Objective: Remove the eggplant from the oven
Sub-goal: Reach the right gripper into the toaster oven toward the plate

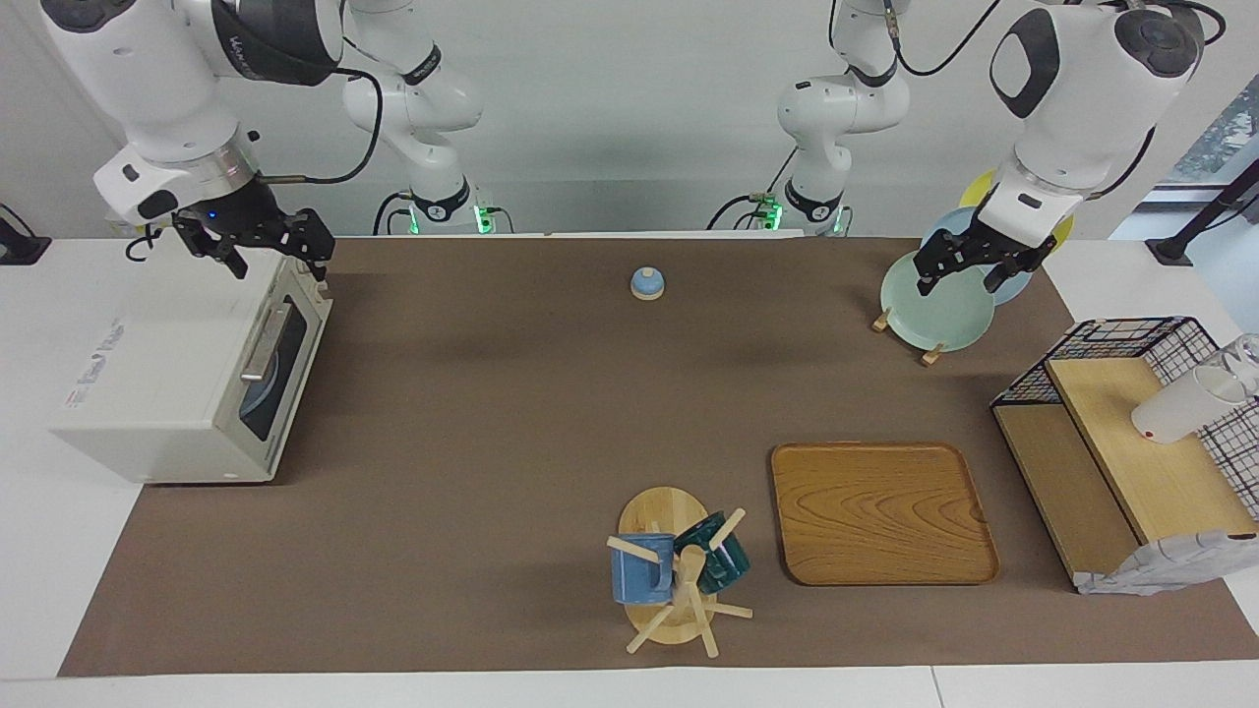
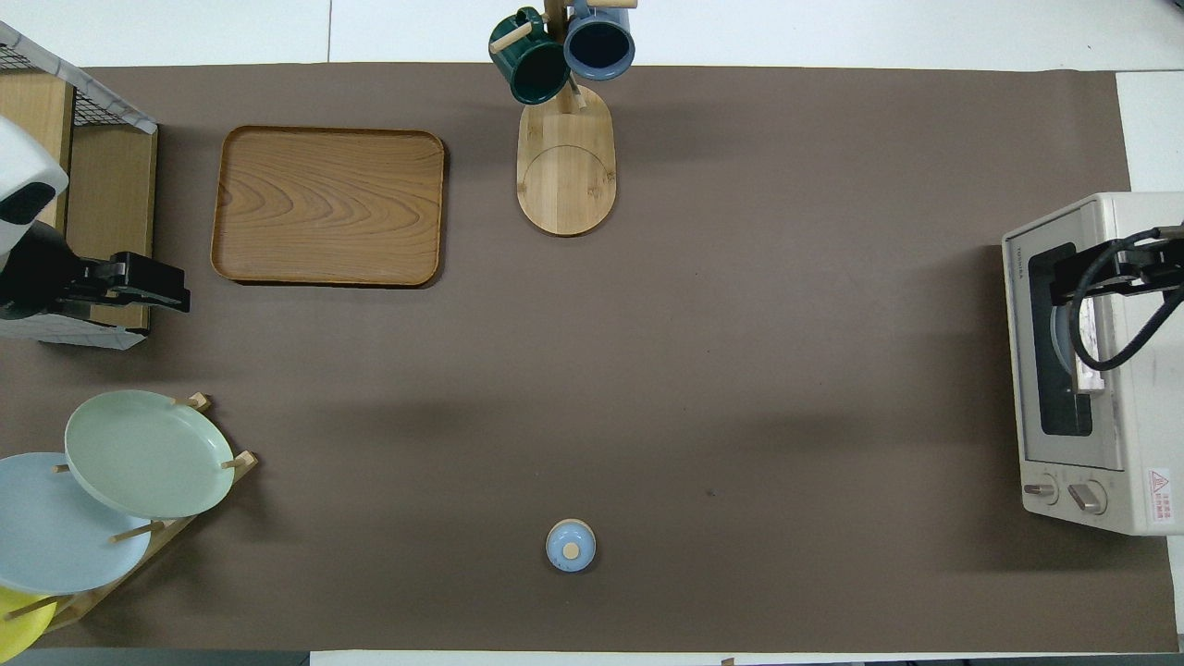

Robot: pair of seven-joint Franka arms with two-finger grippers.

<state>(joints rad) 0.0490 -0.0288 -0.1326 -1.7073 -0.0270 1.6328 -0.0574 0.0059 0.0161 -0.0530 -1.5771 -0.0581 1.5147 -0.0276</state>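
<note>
The off-white oven stands at the right arm's end of the table and also shows in the overhead view. Its dark glass door is closed, with the metal bar handle near the top. The eggplant is hidden; only a pale bluish round shape shows through the glass. My right gripper is open and empty, up in the air over the oven's top edge above the door, and shows over the door in the overhead view. My left gripper is open and empty, waiting near the plate rack.
A rack with pale green, blue and yellow plates stands at the left arm's end. A wire-and-wood shelf holds a white cup. A wooden tray, a mug tree with two mugs and a small blue lid lie on the brown mat.
</note>
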